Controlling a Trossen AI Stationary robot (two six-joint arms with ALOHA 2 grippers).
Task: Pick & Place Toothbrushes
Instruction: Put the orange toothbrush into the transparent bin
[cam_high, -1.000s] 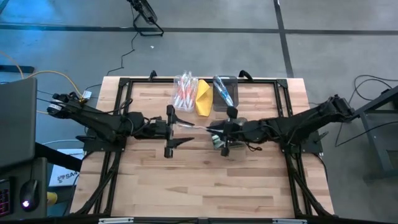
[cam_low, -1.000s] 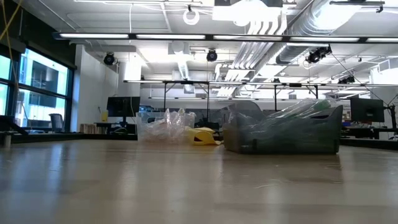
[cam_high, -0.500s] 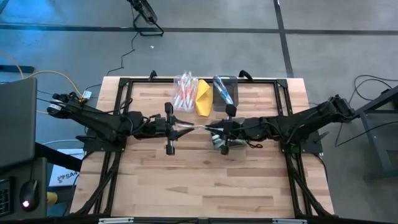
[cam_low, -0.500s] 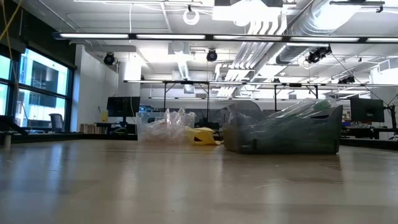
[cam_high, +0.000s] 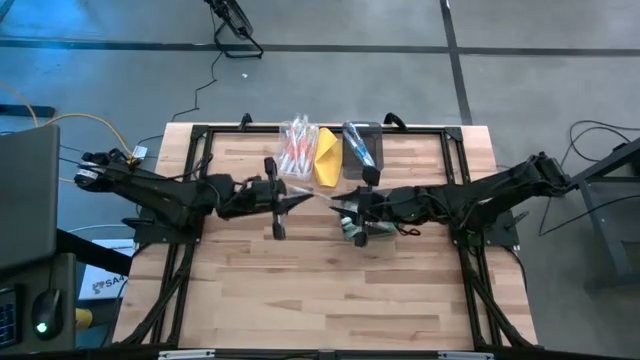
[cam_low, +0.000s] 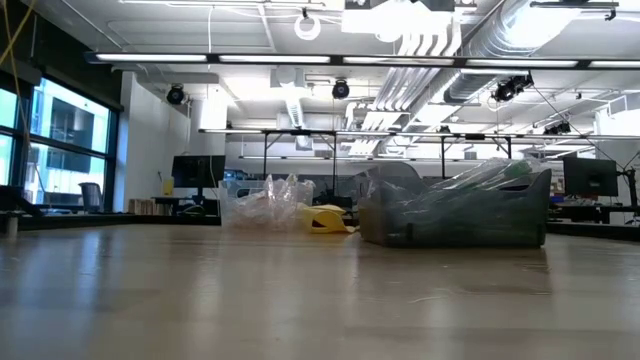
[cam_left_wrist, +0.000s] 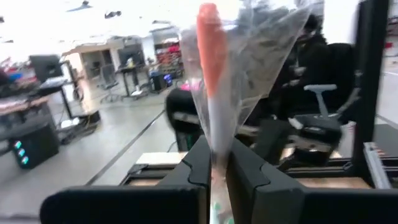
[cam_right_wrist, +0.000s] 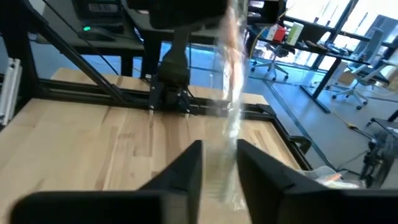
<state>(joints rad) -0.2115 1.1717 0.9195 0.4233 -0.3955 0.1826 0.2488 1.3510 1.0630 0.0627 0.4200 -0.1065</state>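
One toothbrush with an orange handle, in a clear wrapper, hangs in the air over the middle of the table between my two grippers. My left gripper comes from the table's left and is shut on one end of it. My right gripper faces it from the right. Its fingers stand a little apart, with the wrapper's other end between them. More toothbrushes lie in a clear bin and in a dark bin at the far edge. Neither gripper shows in the low view. My left gripper pinches the toothbrush's end between its two fingers. The fingers come about level from the table's left and lie along the brush. The wrapped orange handle sticks out ahead of the fingers, clear of the table. Whether my right gripper's fingers touch the wrapper I cannot tell.
A yellow folded thing lies between the clear bin and the dark bin. In the low view the clear bin, the yellow thing and the dark bin stand in a row. A black frame runs round the table. The near half is bare wood.
My left gripper, wide open a second ago, has shut on the toothbrush's end that stuck out of my right gripper. It has swung a little toward the far edge. The toothbrush stays in the air between the two grippers.
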